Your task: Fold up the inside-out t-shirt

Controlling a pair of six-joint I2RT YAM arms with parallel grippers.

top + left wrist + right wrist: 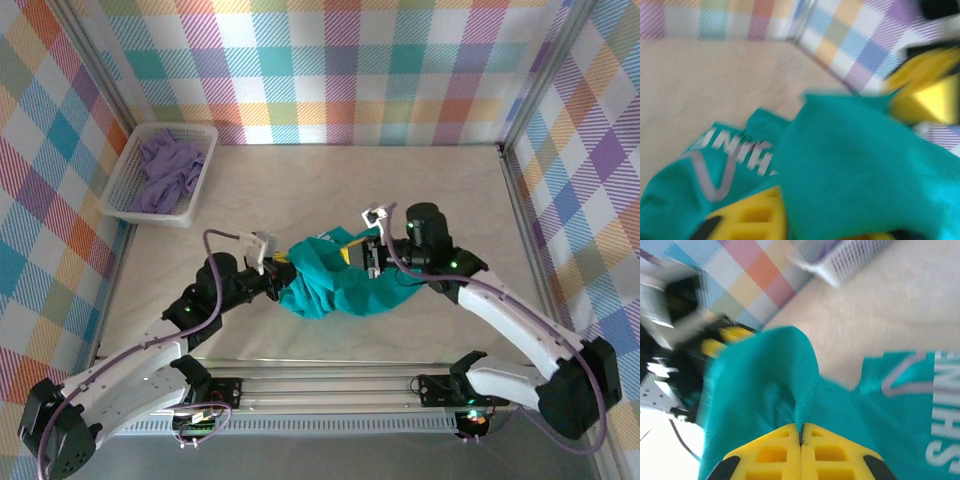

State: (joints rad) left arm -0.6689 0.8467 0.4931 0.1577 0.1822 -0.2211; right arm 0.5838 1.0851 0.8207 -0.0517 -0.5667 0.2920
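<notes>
**Q:** Where is the garment hanging, and what is holding it?

**A:** The teal-green cotton t-shirt (pixel 335 288), printed with pale lavender-white lettering, is hanging bunched and crumpled above the middle of the pale beige surface (pixel 300 180), between the two arms. The right end effector (pixel 372 255) is sitting near the middle of the cloth. In the right wrist view its yellow fingers (pixel 775 450) are pressing flat together with a ridge of teal cloth pinched between them, so it is gripping the t-shirt. The left end effector (pixel 276 268) is touching the cloth's left edge. The left wrist view is badly blurred, and cloth is draping over the yellow finger (pixel 752 215), so it cannot be told whether that end effector is open or closed on fabric.

**Q:** How far is the folding getting?

**A:** Judging from these views, it is barely beginning. No sleeve, hem or collar is lying flat, no neat fold is showing, and the lettering is appearing only in part among the wrinkles. Spreading the t-shirt flat and then making every fold are both waiting to be done.

**Q:** Is anything standing on the surface?

**A:** A white plastic mesh basket (pixel 128 185) holding a lavender-purple garment (pixel 168 170) is standing at the far left, well apart from the t-shirt.
</notes>
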